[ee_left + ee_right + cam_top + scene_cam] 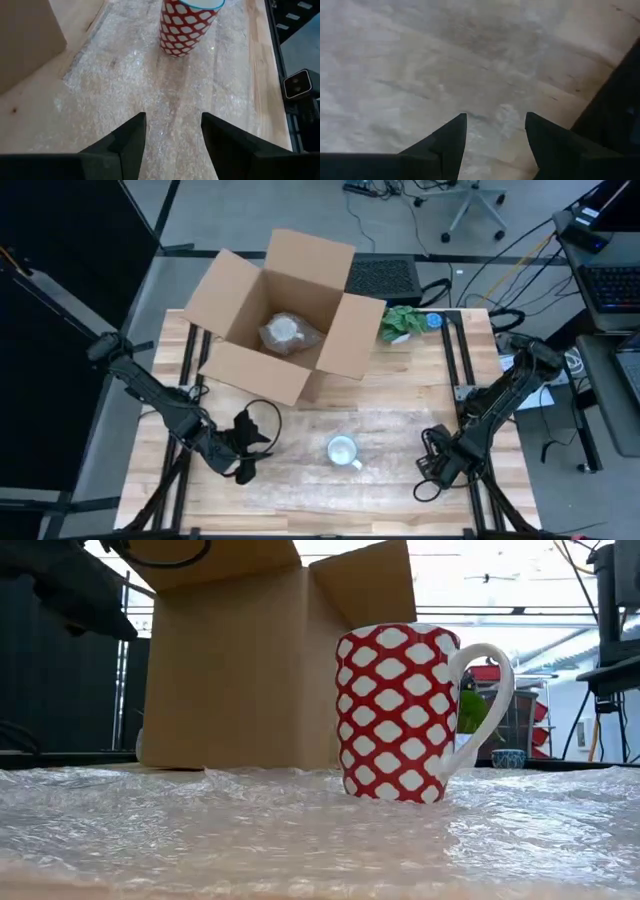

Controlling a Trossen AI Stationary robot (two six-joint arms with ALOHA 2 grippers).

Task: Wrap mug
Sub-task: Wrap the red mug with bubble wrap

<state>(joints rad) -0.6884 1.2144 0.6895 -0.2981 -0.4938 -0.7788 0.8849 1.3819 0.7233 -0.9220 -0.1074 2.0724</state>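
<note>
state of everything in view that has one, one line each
mug: upright on the bubble wrap, unwrapped, handle free
bubble wrap: spread flat on the table, not folded over anything
cardboard box: flaps open, a wrapped bundle inside
left gripper: open, empty, low over the wrap, pointing at the mug
right gripper: open, empty, low over the wrap's edge

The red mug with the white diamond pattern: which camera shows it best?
The low view: the red-and-white patterned ceramic mug fills the frame side-on, upright, handle visible. The high view shows only its pale inside from above; the left wrist view cuts off its top; the right wrist view misses it.
</note>
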